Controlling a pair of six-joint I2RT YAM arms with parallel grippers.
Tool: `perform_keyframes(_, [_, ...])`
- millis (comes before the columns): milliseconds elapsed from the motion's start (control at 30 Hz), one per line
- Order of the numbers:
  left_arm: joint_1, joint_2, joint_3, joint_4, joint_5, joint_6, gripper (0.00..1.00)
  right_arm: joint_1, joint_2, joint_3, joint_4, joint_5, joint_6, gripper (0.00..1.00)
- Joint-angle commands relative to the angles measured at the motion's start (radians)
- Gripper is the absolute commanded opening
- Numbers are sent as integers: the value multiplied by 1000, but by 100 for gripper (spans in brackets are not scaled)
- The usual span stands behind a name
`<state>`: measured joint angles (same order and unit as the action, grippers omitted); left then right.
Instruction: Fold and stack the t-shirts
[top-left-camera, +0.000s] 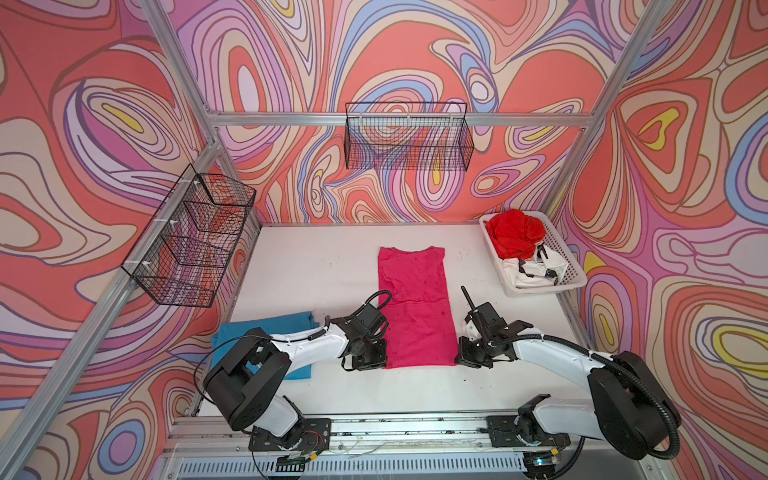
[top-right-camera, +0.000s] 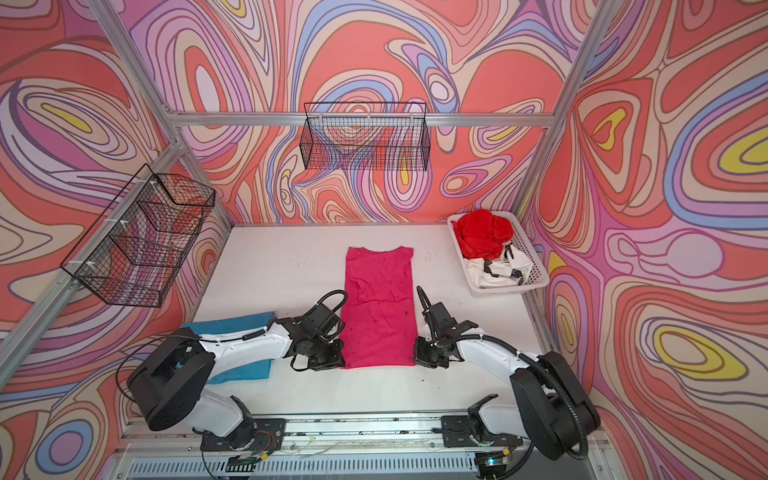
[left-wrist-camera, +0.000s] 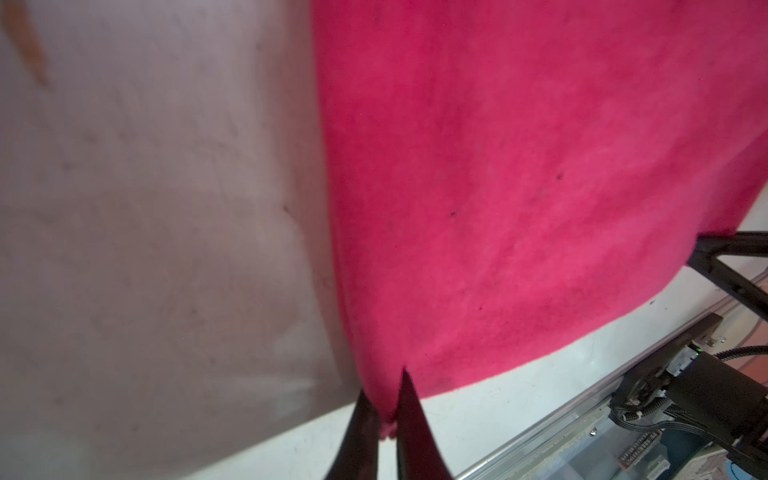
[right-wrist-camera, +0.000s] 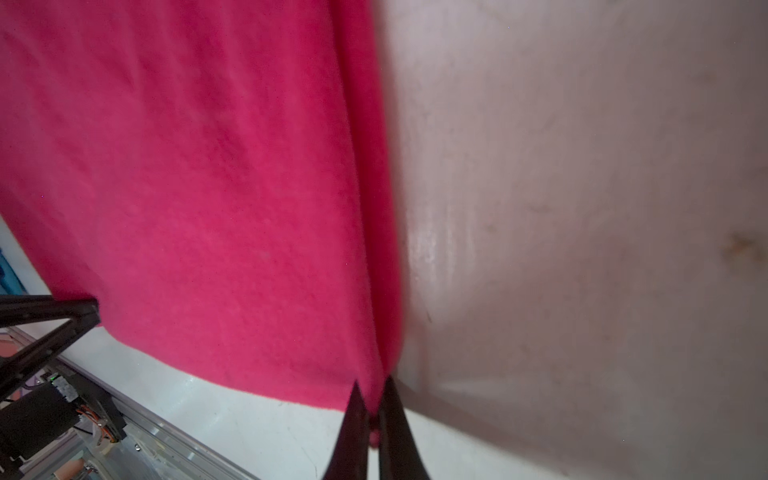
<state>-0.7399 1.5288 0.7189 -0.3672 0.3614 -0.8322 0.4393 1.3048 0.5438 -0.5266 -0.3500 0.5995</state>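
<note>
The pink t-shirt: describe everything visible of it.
The pink t-shirt is soft, fuzzy magenta cloth, lying on the white table as a long narrow strip, sleeves folded in, neckline at the far end. The left gripper and right gripper have their fingers shut on its two near corners.

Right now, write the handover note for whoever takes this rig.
Both shut: left gripper on the pink shirt at its near left corner, right gripper at its near right corner.
The pink shirt lies in the centre as a long flat strip, sides folded in.
The teal shirt looks folded, near left.
The red shirt and white shirt are crumpled in the basket, far right.
Left: fold pink across, stack on teal, then red and white.
</note>
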Motion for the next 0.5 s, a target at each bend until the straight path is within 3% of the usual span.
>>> perform_keyframes(0, [-9, 41, -10, -117, -70, -2, 0, 0, 0, -10, -55, 19, 1, 0])
perform_keyframes(233, [-7, -88, 163, -308, -102, 33, 0, 0, -111, 125, -219, 4, 28, 0])
perform_keyframes(467, [10, -113, 367, -476, -112, 89, 0, 0, -125, 317, -368, 40, 23, 0])
